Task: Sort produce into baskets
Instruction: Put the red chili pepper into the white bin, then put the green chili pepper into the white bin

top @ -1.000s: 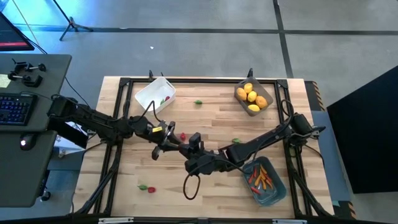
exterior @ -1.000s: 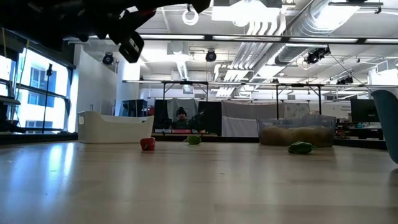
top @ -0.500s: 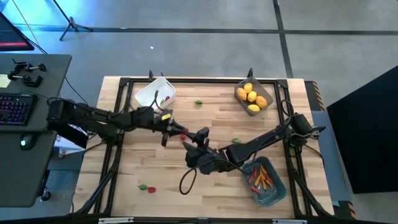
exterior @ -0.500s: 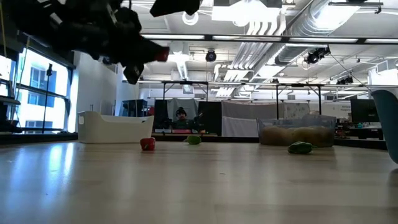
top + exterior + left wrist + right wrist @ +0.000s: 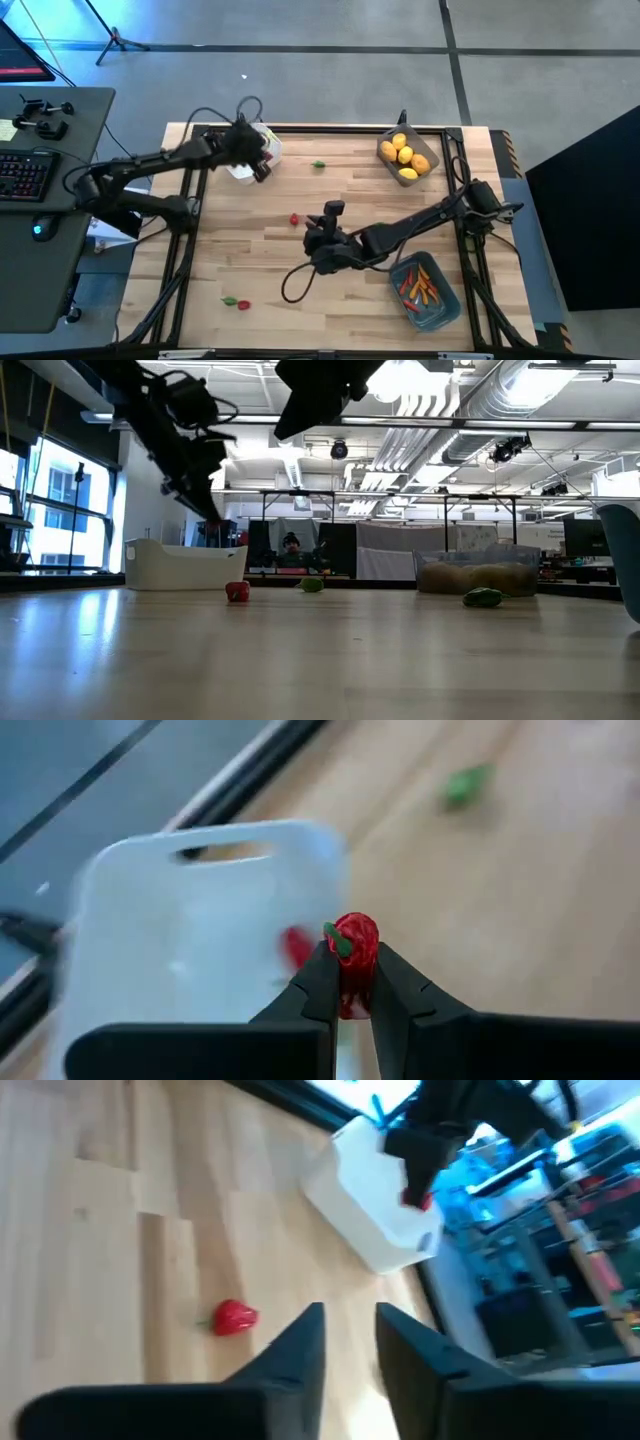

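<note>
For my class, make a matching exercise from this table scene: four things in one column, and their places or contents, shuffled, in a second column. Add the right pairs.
Things:
1. left pincer
2. right pincer
3. grey basket
4. blue basket

Places or contents:
A. holds orange and red carrot-like pieces
B. open, above the table's middle
C. holds yellow fruits
D. shut on a red piece, at the white basket

Pairs: 1-D, 2-B, 3-C, 4-A
</note>
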Motion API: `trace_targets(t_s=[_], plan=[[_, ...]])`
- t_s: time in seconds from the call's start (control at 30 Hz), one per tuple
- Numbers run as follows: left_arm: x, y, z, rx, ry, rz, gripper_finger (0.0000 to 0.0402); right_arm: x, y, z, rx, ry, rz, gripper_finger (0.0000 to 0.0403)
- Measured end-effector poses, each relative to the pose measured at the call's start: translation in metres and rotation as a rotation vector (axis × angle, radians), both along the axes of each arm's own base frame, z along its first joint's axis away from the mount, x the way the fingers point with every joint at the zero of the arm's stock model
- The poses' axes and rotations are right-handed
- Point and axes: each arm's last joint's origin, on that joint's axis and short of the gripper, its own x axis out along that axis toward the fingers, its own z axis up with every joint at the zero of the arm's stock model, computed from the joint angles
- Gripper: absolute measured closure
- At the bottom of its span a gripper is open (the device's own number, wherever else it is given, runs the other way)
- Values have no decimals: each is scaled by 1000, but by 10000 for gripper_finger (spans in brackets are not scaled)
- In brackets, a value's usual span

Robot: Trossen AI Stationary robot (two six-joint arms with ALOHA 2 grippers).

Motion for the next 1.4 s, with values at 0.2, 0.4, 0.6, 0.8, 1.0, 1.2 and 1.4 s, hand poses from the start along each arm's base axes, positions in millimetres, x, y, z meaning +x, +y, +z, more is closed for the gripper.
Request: trace_targets(t_s=[0.2, 0.4, 0.6, 0.8, 1.0, 1.2, 1.4], plan=[[-18, 37, -21, -106, 40, 87, 386, 3, -7, -1, 53, 6, 17, 393], [-18, 56, -44, -137, 90, 101, 378, 6, -14, -2, 113, 1, 22, 392], [-14, 56, -48, -120, 119, 54, 323, 7, -18, -2, 157, -13, 12, 392], [-15, 55, -42, -102, 101, 60, 254, 7, -17, -3, 174, -14, 19, 392], [-15, 23, -18, -101, 114, -36, 241, 7, -17, -4, 194, -5, 28, 392], [-5, -49, 17, -76, 16, -257, 288, 13, -15, -11, 204, -27, 31, 394], [-6, -118, 34, -111, -70, -521, 341, 34, -7, -44, 280, -65, 107, 401]])
